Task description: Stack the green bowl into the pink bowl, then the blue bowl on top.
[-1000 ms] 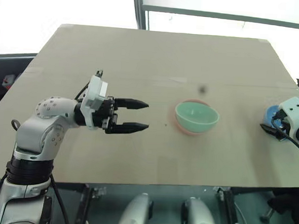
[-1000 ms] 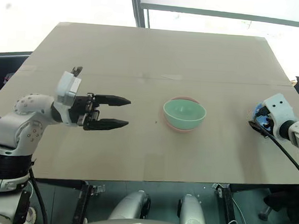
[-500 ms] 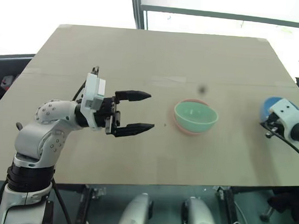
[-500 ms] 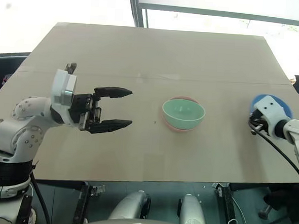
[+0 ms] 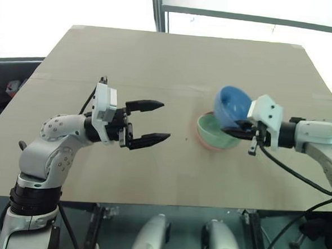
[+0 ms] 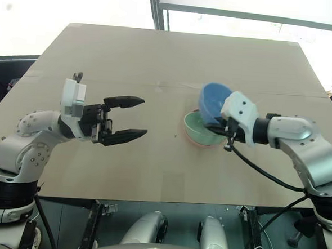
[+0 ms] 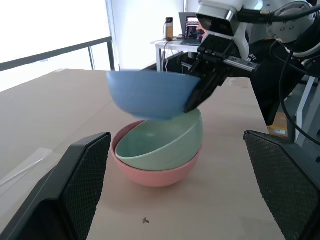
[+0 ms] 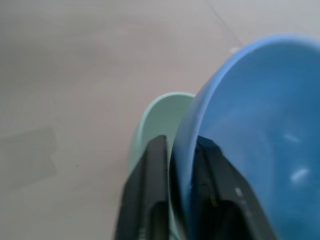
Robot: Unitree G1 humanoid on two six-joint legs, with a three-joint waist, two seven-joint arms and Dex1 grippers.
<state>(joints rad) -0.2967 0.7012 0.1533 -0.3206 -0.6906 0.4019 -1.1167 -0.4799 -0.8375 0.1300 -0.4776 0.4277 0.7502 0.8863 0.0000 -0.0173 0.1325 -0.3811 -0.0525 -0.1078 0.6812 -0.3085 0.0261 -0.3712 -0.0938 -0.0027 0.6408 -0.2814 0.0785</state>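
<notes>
At the left, the left gripper [image 5: 155,122] is hovering over the table [image 5: 158,62] with its fingers spread wide and nothing between them, well apart from the bowls. Right of centre, the green bowl [image 5: 211,133] is sitting nested in the pink bowl [image 7: 155,174]. The right gripper [image 5: 237,131] is pinching the blue bowl [image 5: 231,105] by its rim, holding it tilted just above the green one. The last step is in hand; next it likely needs levelling, lowering and release.
</notes>
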